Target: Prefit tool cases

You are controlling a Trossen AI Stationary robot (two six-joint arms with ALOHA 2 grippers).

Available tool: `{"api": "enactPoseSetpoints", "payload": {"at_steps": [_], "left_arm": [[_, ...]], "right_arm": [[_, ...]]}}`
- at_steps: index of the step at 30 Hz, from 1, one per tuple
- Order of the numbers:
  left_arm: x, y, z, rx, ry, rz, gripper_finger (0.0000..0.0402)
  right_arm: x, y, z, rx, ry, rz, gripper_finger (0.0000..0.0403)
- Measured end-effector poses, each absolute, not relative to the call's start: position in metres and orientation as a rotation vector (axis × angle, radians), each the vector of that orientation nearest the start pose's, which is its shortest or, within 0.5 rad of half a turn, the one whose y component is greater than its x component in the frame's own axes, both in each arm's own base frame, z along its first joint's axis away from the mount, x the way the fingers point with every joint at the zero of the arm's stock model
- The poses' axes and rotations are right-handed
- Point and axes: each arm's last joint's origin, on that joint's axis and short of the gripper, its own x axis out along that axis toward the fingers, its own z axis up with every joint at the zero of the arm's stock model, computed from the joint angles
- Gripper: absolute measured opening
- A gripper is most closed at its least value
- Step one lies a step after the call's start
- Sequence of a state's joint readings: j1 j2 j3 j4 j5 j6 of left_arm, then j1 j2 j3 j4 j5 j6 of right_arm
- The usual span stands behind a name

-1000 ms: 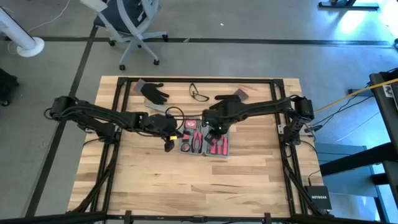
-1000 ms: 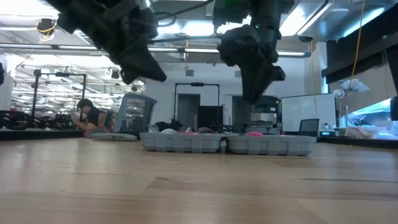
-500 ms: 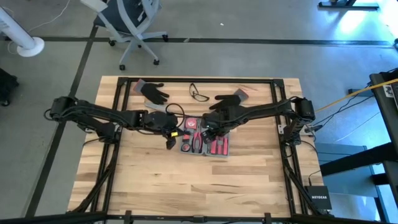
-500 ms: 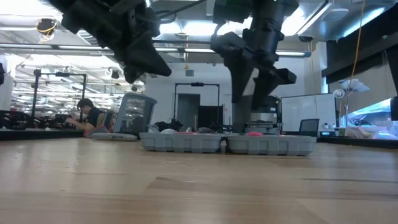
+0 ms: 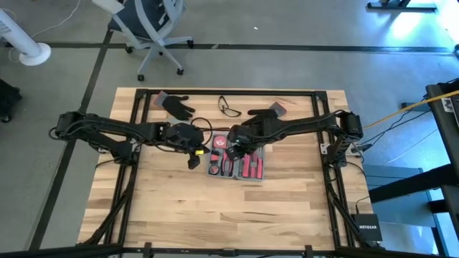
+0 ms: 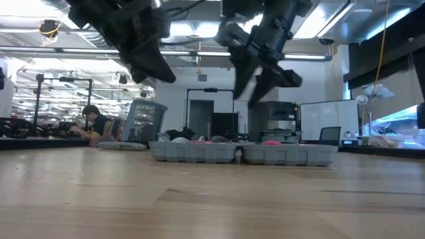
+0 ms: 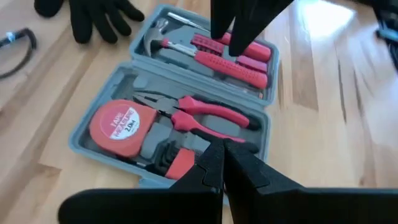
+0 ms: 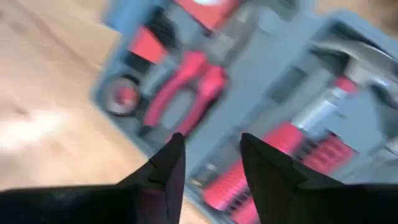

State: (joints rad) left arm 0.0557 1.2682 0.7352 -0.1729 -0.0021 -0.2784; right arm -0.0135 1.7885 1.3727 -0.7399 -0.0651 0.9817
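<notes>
While lying open flat, grey tool case (image 5: pixel 237 163) shows red-handled tools; right end effector (image 8: pixel 210 163) spread, empty.

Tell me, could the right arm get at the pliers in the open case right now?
Probably yes. The right gripper hangs open just above the case, and the pliers lie uncovered in their recess.
</notes>
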Motion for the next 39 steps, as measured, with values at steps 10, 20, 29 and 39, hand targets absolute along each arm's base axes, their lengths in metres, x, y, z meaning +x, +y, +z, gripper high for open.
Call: {"api": "enactPoseSetpoints", "payload": {"at_steps": [10,20,29,39], "left_arm": [[0.263,0.021,0.232,-0.232,0.556,0.166,0.0000],[0.279,0.007,0.227,-0.164,0.492,0.023,0.0000],[0.284,-0.003,0.241,-0.045,0.517,-0.121,0.0000],[0.257,-0.011,0.236,0.031,0.750,-0.089,0.0000]], "right_arm": [[0.384,-0.005,0.239,0.961,0.879,-0.417,0.0059],[0.396,-0.010,0.248,0.955,0.746,-0.315,0.0070],[0.400,-0.011,0.252,0.898,0.693,-0.293,0.0148],[0.399,-0.020,0.252,0.854,0.661,-0.360,0.0163]]}}
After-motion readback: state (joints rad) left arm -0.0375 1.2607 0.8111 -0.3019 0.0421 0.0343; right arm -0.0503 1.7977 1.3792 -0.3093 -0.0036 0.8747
